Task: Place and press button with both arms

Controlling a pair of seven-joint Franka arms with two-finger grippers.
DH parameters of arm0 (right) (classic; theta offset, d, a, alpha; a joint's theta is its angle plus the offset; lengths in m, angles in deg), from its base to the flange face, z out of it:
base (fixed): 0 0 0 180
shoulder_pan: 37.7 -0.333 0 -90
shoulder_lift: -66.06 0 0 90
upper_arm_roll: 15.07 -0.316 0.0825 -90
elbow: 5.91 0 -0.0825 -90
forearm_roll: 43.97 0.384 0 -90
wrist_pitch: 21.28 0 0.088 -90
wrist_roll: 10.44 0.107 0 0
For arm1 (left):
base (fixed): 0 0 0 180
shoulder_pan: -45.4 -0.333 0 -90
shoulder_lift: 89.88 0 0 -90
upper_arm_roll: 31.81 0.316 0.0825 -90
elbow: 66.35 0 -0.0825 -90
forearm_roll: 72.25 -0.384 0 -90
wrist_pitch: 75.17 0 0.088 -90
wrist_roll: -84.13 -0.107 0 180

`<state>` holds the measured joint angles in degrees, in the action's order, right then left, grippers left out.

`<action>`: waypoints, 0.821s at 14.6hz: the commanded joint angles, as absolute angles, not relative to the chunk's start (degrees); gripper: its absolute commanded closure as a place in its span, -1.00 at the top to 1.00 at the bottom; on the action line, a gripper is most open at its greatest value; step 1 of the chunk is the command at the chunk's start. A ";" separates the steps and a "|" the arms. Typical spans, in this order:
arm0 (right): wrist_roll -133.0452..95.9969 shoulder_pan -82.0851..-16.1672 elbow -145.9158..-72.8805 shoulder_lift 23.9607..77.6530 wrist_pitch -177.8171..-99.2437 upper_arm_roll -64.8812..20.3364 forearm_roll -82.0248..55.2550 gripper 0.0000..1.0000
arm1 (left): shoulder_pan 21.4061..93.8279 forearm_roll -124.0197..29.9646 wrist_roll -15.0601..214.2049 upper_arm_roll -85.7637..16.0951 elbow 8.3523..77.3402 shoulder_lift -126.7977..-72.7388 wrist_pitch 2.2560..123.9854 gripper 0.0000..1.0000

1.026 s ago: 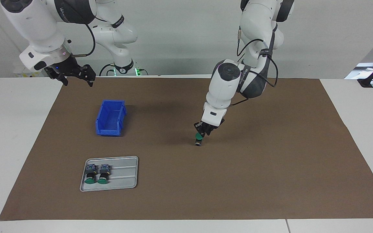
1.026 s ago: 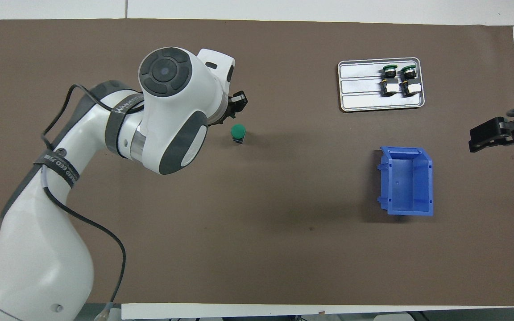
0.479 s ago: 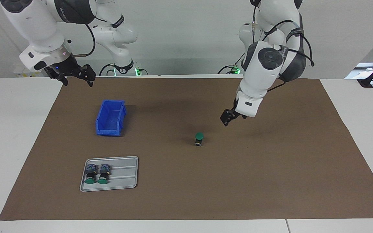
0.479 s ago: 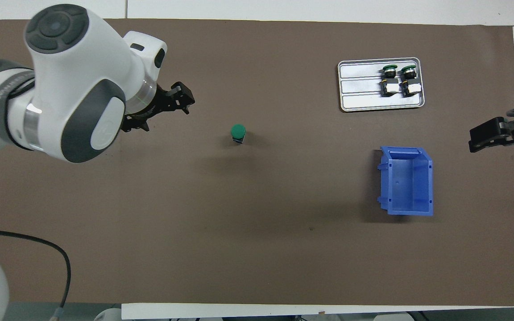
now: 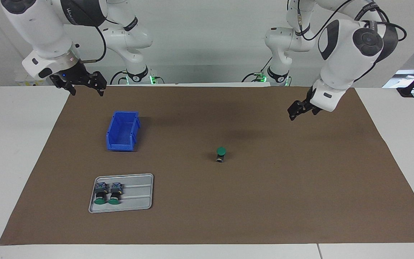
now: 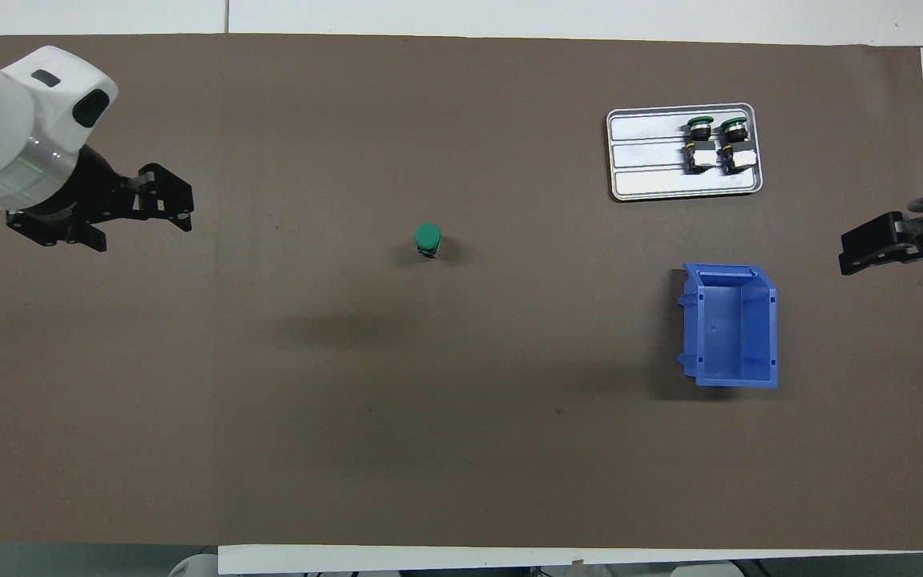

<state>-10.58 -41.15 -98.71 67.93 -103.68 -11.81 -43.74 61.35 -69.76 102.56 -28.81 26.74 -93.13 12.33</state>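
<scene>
One button stands upright on the brown mat, green cap up, near the table's middle, with nothing touching it. My left gripper hangs open and empty above the mat, well off toward the left arm's end of the table. At the right arm's end, my right gripper waits open and empty in the air over the mat's edge. Two more buttons lie side by side in a grey tray.
A blue open bin sits on the mat toward the right arm's end, nearer to the robots than the tray. The brown mat covers most of the white table.
My left gripper, already clear of the upright button, opened and rose away toward the left arm's end of the table. The button stayed put. The right arm did not move.
</scene>
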 commanded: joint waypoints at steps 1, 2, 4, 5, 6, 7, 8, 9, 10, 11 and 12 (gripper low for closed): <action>-7.39 -45.67 -98.55 67.74 -107.05 -12.35 -41.34 0.97 | 58.59 -72.51 96.37 -29.08 28.57 -89.36 9.21 0.99; -3.10 -48.57 -97.07 65.82 -107.94 -12.43 -41.25 0.97 | 57.89 -73.65 94.17 -29.08 28.22 -88.75 7.90 0.99; 7.09 -54.02 -91.37 60.38 -108.91 -12.44 -40.81 0.97 | 56.39 -74.88 90.12 -28.99 27.17 -88.13 5.26 0.99; 11.14 -56.75 -88.12 56.69 -109.26 -12.52 -40.81 0.97 | 55.60 -74.98 88.45 -28.99 26.82 -87.78 4.11 0.99; 16.06 -59.30 -83.48 52.31 -110.31 -12.52 -40.72 0.97 | 54.64 -75.06 87.04 -28.99 26.03 -87.51 3.15 0.99; 20.98 -61.58 -79.34 48.09 -110.93 -12.52 -40.72 0.97 | 54.28 -75.06 86.68 -28.99 25.24 -87.42 1.74 0.99; 25.73 -63.87 -75.82 44.04 -111.72 -12.52 -40.64 0.97 | 53.93 -75.06 86.24 -28.91 24.97 -86.99 0.77 0.99; 29.69 -65.81 -74.30 41.48 -113.81 -12.52 -40.63 0.97 | 53.49 -75.15 85.46 -28.91 24.88 -86.46 0.76 0.99; 34.17 -67.83 -74.03 39.54 -116.44 -12.52 -40.63 0.97 | 52.96 -75.15 85.27 -28.99 24.97 -85.93 1.02 0.99; 37.95 -69.59 -73.85 37.34 -118.99 -12.52 -40.72 0.97 | 52.78 -75.15 85.27 -28.99 25.23 -85.15 1.55 0.99; 40.34 -71.00 -73.85 36.19 -119.80 -12.52 -41.16 0.97 | 52.78 -75.15 85.45 -28.99 25.23 -84.96 1.64 0.99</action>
<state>35.24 -69.13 -78.02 40.61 -119.06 -12.86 -41.59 53.33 -74.04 86.38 -28.68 25.32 -86.20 2.39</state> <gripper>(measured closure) 0.013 0.000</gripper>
